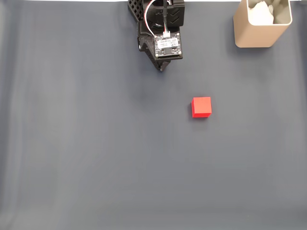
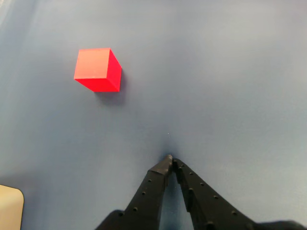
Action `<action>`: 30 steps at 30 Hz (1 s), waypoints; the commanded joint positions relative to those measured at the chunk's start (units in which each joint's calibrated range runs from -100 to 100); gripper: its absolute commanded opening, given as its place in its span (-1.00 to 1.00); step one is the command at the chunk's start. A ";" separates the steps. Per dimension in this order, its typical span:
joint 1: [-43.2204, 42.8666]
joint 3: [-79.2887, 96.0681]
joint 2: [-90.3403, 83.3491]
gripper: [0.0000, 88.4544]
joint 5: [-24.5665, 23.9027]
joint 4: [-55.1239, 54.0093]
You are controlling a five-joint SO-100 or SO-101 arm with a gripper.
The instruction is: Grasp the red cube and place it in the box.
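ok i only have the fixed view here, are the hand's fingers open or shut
Observer: Shut. In the wrist view the hand has its two black fingertips meeting at a point, with nothing between them.
Operator: is it lined up on the cube
Observer: No. In the wrist view the small bright red matte cube sits ahead and well to the left of the fingertips.
Operator: can you see the box from the wrist cam
Observer: Just a sliver: the tall beige rounded-corner container shows one corner at the bottom-left edge.
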 commanded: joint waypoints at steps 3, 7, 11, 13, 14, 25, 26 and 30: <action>0.09 0.55 0.09 -0.96 0.24 0.89; -0.05 0.55 0.09 -0.96 0.44 0.89; -0.05 0.55 0.09 -0.96 0.68 0.89; -0.05 0.55 0.09 -0.97 0.68 0.97; -0.05 0.55 0.09 -0.98 0.68 0.97; -0.26 0.55 0.09 -0.99 1.07 0.97; -0.26 0.55 0.09 -0.99 0.98 0.56; 0.16 0.55 0.09 -0.99 -0.78 -5.10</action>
